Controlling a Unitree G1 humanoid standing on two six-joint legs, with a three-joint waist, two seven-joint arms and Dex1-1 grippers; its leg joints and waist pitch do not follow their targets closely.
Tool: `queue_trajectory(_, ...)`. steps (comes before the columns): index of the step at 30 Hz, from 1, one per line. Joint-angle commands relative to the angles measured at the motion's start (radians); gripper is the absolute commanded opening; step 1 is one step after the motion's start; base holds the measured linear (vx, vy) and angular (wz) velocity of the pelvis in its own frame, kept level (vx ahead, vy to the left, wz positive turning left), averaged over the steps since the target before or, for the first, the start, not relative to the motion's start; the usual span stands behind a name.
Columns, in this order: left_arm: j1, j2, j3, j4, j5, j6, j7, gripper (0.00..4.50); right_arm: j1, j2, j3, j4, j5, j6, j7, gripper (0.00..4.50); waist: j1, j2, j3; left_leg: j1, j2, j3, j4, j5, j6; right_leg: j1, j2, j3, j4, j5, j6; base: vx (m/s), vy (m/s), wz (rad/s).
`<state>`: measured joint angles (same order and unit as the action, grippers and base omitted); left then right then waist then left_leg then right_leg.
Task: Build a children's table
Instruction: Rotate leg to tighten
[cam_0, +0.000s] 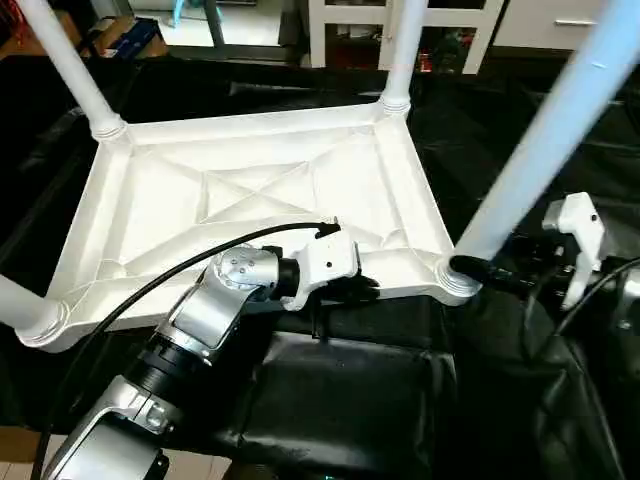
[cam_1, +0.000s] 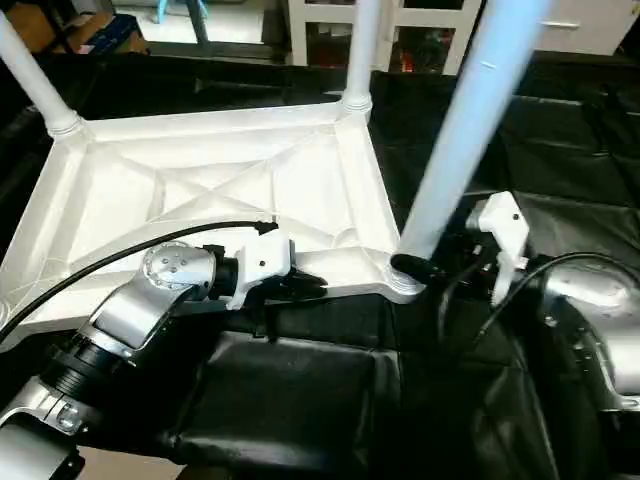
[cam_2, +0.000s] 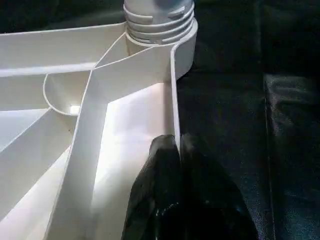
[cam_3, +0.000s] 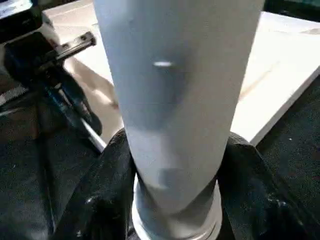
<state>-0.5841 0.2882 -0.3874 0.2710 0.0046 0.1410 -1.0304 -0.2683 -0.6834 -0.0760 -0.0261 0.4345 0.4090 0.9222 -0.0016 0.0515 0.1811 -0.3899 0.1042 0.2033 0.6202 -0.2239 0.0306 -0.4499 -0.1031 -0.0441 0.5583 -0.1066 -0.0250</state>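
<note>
Tabletop (cam_0: 250, 190), inverted, rim pinched steady by left tool (cam_0: 352, 290) while right tool (cam_0: 470, 268) clasps fourth leg (cam_0: 545, 140) at its socket.

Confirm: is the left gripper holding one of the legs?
No. In the left wrist view the left gripper pinches the table top's rim wall, with the leg standing beyond in its corner socket.

Black sheeting (cam_0: 330, 400) covers the work surface. Beyond its far edge stand white furniture (cam_0: 345, 30) and a blue box (cam_0: 133, 38) near the far left corner.
</note>
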Motion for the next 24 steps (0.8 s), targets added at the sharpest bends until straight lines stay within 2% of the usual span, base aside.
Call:
queue_trajectory(1, 0.014, -0.011, -0.031, -0.011, 0.019, 0.016, -0.001, 0.00, -0.008, 0.018, 0.004, 0.068, -0.065, 0.063, -0.139, 1.96, -0.001, -0.025, -0.071, 0.010, 0.116, -0.066, -0.099, -0.178, 0.133, 0.060, -0.070, 0.042, -0.063, -0.428, -0.234, 0.000, 0.000, 0.00)
queue_trajectory(2, 0.002, -0.039, -0.031, -0.017, 0.022, 0.054, 0.031, 0.00, -0.046, 0.102, -0.015, 0.112, -0.104, 0.131, -0.318, 1.94, -0.005, -0.026, -0.070, 0.017, 0.116, -0.065, -0.098, -0.197, 0.118, 0.056, -0.071, 0.044, -0.068, -0.460, -0.222, 0.000, 0.000, 0.00)
queue_trajectory(4, -0.003, -0.050, -0.030, -0.018, 0.024, 0.067, 0.045, 0.00, -0.062, 0.135, -0.025, 0.130, -0.116, 0.161, -0.388, 1.91, -0.018, -0.022, -0.068, 0.009, 0.110, -0.071, -0.100, -0.208, 0.087, 0.056, -0.069, 0.040, -0.068, -0.490, -0.213, 0.000, 0.000, 0.00)
queue_trajectory(5, -0.015, -0.076, -0.037, -0.022, 0.029, 0.086, 0.064, 0.00, -0.099, 0.212, -0.056, 0.189, -0.168, 0.163, -0.570, 1.91, -0.023, -0.025, -0.067, 0.005, 0.111, -0.076, -0.103, -0.241, 0.065, 0.061, -0.072, 0.037, -0.069, -0.536, -0.191, 0.000, 0.000, 0.00)
queue_trajectory(7, -0.031, -0.108, -0.045, -0.013, 0.036, 0.094, 0.089, 0.00, -0.147, 0.296, -0.101, 0.265, -0.214, 0.105, -0.766, 1.91, -0.034, -0.021, -0.065, 0.006, 0.108, -0.080, -0.105, -0.278, 0.032, 0.053, -0.071, 0.034, -0.074, -0.574, -0.171, 0.000, 0.000, 0.00)
queue_trajectory(8, -0.034, -0.112, -0.046, -0.009, 0.037, 0.093, 0.092, 0.00, -0.155, 0.308, -0.102, 0.277, -0.219, 0.094, -0.786, 1.91, -0.043, -0.019, -0.067, 0.009, 0.106, -0.082, -0.107, -0.308, 0.006, 0.051, -0.071, 0.030, -0.077, -0.581, -0.162, 0.000, 0.000, 0.00)
queue_trajectory(9, -0.047, -0.132, -0.050, 0.006, 0.041, 0.088, 0.108, 0.00, -0.190, 0.358, -0.111, 0.330, -0.235, 0.052, -0.874, 1.91, -0.048, -0.015, -0.072, 0.010, 0.108, -0.083, -0.107, -0.309, -0.001, 0.053, -0.073, 0.029, -0.077, -0.533, -0.169, 0.000, 0.000, 0.00)
queue_trajectory(10, -0.051, -0.137, -0.051, 0.010, 0.042, 0.086, 0.113, 0.00, -0.199, 0.372, -0.112, 0.344, -0.239, 0.043, -0.895, 1.91, -0.055, -0.015, -0.071, 0.002, 0.109, -0.085, -0.110, -0.308, -0.001, 0.058, -0.070, 0.027, -0.072, -0.476, -0.183, 0.000, 0.000, 0.00)
queue_trajectory(11, -0.056, -0.141, -0.050, 0.019, 0.043, 0.084, 0.117, 0.00, -0.215, 0.387, -0.108, 0.366, -0.238, 0.026, -0.905, 1.90, -0.055, -0.014, -0.072, 0.004, 0.110, -0.084, -0.110, -0.305, 0.001, 0.060, -0.070, 0.028, -0.071, -0.447, -0.192, 0.000, 0.000, 0.00)
queue_trajectory(12, -0.060, -0.144, -0.049, 0.025, 0.045, 0.083, 0.121, 0.00, -0.226, 0.398, -0.104, 0.379, -0.238, 0.015, -0.912, 1.89, -0.055, -0.017, -0.075, 0.011, 0.109, -0.077, -0.108, -0.301, 0.012, 0.054, -0.070, 0.031, -0.071, -0.399, -0.211, 0.000, 0.000, 0.00)
queue_trajectory(13, -0.067, -0.146, -0.044, 0.039, 0.054, 0.077, 0.131, 0.00, -0.252, 0.413, -0.074, 0.413, -0.235, 0.014, -0.880, 1.89, -0.058, -0.016, -0.075, 0.008, 0.106, -0.074, -0.106, -0.294, 0.025, 0.059, -0.070, 0.032, -0.068, -0.367, -0.232, 0.000, 0.000, 0.00)
queue_trajectory(17, -0.071, -0.133, -0.034, 0.048, 0.065, 0.076, 0.136, 0.00, -0.271, 0.415, -0.027, 0.397, -0.230, -0.014, -0.774, 1.89, -0.055, -0.019, -0.079, 0.011, 0.109, -0.069, -0.103, -0.260, 0.058, 0.063, -0.073, 0.033, -0.067, -0.350, -0.247, 0.000, 0.000, 0.00)
queue_trajectory(19, -0.068, -0.124, -0.029, 0.047, 0.067, 0.075, 0.135, 0.00, -0.269, 0.402, -0.010, 0.373, -0.233, -0.041, -0.730, 1.89, -0.055, -0.018, -0.083, 0.011, 0.111, -0.069, -0.102, -0.230, 0.070, 0.065, -0.070, 0.032, -0.061, -0.306, -0.259, 0.000, 0.000, 0.00)
queue_trajectory(20, -0.062, -0.109, -0.021, 0.047, 0.069, 0.071, 0.135, 0.00, -0.256, 0.366, 0.017, 0.325, -0.237, -0.083, -0.650, 2.58, -0.054, -0.020, -0.086, 0.011, 0.111, -0.067, -0.100, -0.204, 0.085, 0.067, -0.071, 0.033, -0.056, -0.268, -0.270, 0.000, 0.000, 0.00)
queue_trajectory(21, -0.054, -0.092, -0.018, 0.045, 0.069, 0.058, 0.127, 0.00, -0.240, 0.333, 0.021, 0.279, -0.218, -0.092, -0.585, 2.58, -0.051, -0.023, -0.089, 0.013, 0.112, -0.064, -0.097, -0.179, 0.107, 0.069, -0.069, 0.032, -0.053, -0.226, -0.278, 0.000, 0.000, 0.00)
queue_trajectory(22, -0.054, -0.092, -0.018, 0.045, 0.069, 0.058, 0.127, 0.00, -0.240, 0.333, 0.021, 0.279, -0.218, -0.092, -0.585, 2.63, -0.041, -0.020, -0.091, 0.023, 0.114, -0.059, -0.093, -0.136, 0.132, 0.063, -0.069, 0.035, -0.050, -0.179, -0.298, 0.000, 0.000, 0.00)
queue_trajectory(23, -0.045, -0.072, -0.016, 0.043, 0.067, 0.042, 0.115, 0.00, -0.222, 0.292, 0.019, 0.233, -0.189, -0.094, -0.512, 2.77, -0.038, -0.018, -0.091, 0.026, 0.115, -0.056, -0.092, -0.117, 0.142, 0.059, -0.066, 0.036, -0.047, -0.158, -0.308, 0.000, 0.000, 0.00)
queue_trajectory(24, -0.040, -0.064, -0.014, 0.041, 0.065, 0.036, 0.108, 0.00, -0.212, 0.273, 0.017, 0.212, -0.175, -0.088, -0.479, 2.93, -0.030, -0.021, -0.095, 0.027, 0.113, -0.054, -0.087, -0.083, 0.169, 0.064, -0.065, 0.035, -0.041, -0.119, -0.320, 0.000, 0.000, 0.00)
